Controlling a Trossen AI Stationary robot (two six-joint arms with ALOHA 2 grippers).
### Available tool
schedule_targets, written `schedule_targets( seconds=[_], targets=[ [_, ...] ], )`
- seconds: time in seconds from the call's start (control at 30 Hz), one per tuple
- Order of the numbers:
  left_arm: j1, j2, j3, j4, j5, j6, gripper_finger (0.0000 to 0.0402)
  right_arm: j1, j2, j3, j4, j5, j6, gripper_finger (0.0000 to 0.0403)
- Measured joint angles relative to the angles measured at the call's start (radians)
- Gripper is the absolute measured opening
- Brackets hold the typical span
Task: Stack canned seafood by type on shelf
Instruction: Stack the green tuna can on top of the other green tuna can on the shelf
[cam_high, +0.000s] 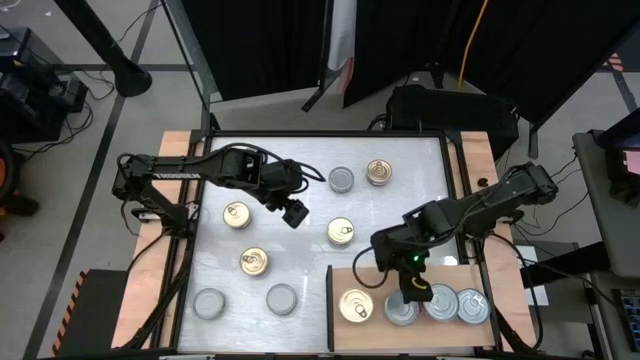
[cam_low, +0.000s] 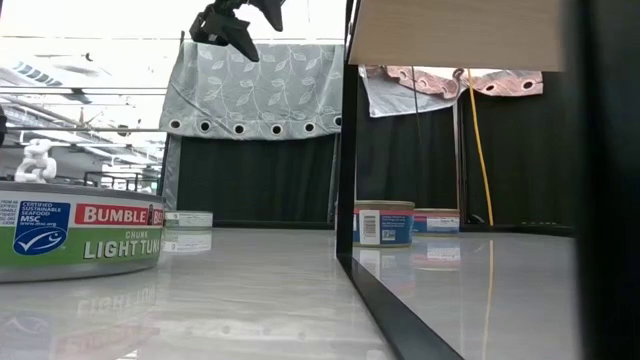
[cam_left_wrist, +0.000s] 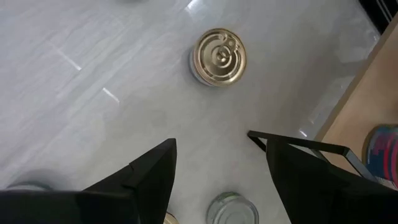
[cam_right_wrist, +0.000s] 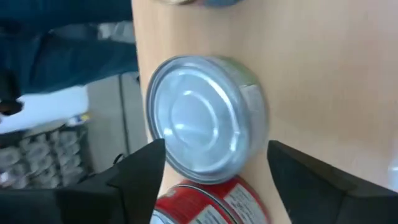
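The shelf (cam_high: 440, 275) is a light-brown board at the table's near right. On it stand one gold-topped can (cam_high: 356, 306) and a row of silver-topped cans (cam_high: 455, 305). My right gripper (cam_high: 413, 288) hangs over the row's left can (cam_right_wrist: 205, 118), open, a finger on each side of it. A red-labelled can (cam_right_wrist: 208, 202) lies close beside that one. My left gripper (cam_high: 293, 212) hovers open above mid-table, over bare tabletop. A gold-topped can (cam_left_wrist: 217, 57) and a silver-topped one (cam_left_wrist: 231, 213) stand on the table near it. My right gripper draws away from the silver-topped can (cam_right_wrist: 249, 93), which stands flat on the shelf board. Its fingers (cam_right_wrist: 140, 180) flank the can's round side wall. I cannot tell whether they touch it.
Loose cans stand on the white tabletop: gold tops (cam_high: 236, 214), (cam_high: 254, 262), (cam_high: 341, 232), (cam_high: 379, 172), silver tops (cam_high: 341, 179), (cam_high: 209, 302), (cam_high: 281, 297). The shelf's dark frame edge (cam_high: 331, 300) borders the near middle. In the low view a labelled can (cam_low: 75, 240) stands close at the left.
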Motion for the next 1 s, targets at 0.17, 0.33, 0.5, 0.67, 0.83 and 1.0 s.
schedule_targets(
  seconds=[0.17,0.33,0.5,0.67,0.83,1.0],
  targets=[
    [-0.007,0.000,0.000,0.007,-0.045,0.000,0.0248,-0.043,-0.078,0.100,-0.101,0.131,-0.005,0.0296],
    [-0.037,0.000,0.000,0.092,-0.136,0.158,0.0248,-0.069,-0.177,0.317,-0.212,0.457,0.039,0.0291],
    [-0.005,0.025,-0.010,0.242,-0.226,0.397,0.0216,-0.068,-0.259,0.463,-0.174,0.857,0.166,0.0278],
    [0.134,0.127,-0.042,0.346,-0.149,0.657,0.0137,-0.068,-0.315,0.515,-0.112,1.192,0.247,0.0269],
    [0.259,0.237,-0.047,0.383,-0.063,0.821,0.0058,-0.076,-0.342,0.519,-0.082,1.446,0.263,0.0267],
    [0.312,0.341,-0.048,0.434,0.030,0.903,0.0007,-0.106,-0.335,0.519,-0.082,1.493,0.274,0.0267]
  ],
)
